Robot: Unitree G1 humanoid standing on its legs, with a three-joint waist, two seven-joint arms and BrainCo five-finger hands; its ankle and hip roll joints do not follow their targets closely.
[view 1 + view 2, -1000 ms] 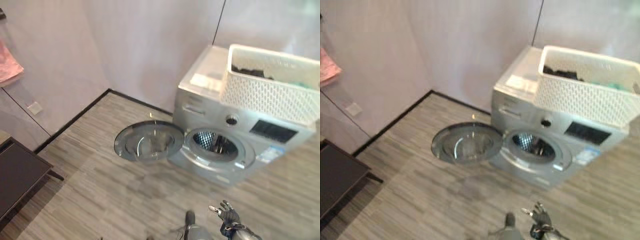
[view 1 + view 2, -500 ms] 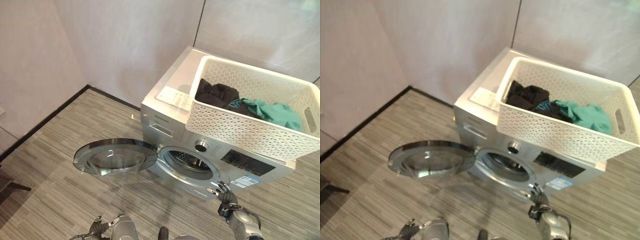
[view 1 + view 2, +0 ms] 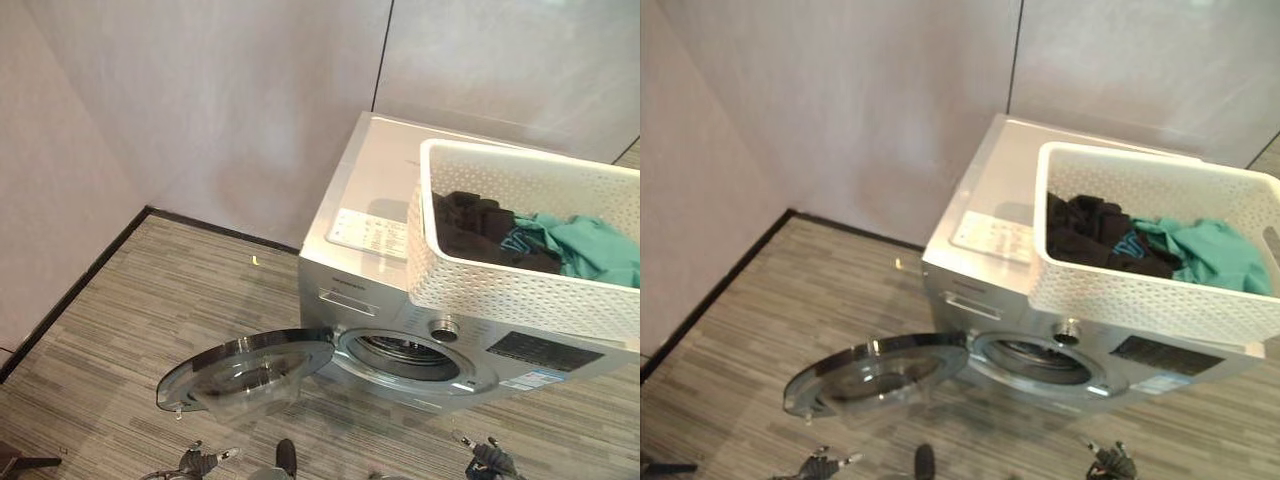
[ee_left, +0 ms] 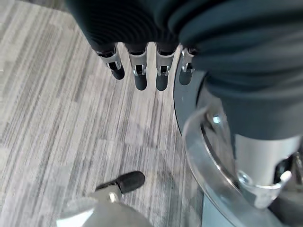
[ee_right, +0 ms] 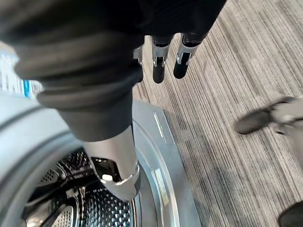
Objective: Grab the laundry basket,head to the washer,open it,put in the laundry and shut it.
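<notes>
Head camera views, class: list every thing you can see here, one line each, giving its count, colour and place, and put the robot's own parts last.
Washer: one, silver, against the wall, drum open.
Washer door: one, glass with a dark rim, swung open to the washer's left.
Laundry basket: one, white, perforated, on top of the washer.
Dark garment: one, black, in the basket's left part.
Green garment: one, teal, in the basket's right part.
Floor: grey striped.
Walls: pale, with a black skirting line.
Left hand: one, low by the door, fingers straight.
Right hand: one, low before the washer, fingers straight.
</notes>
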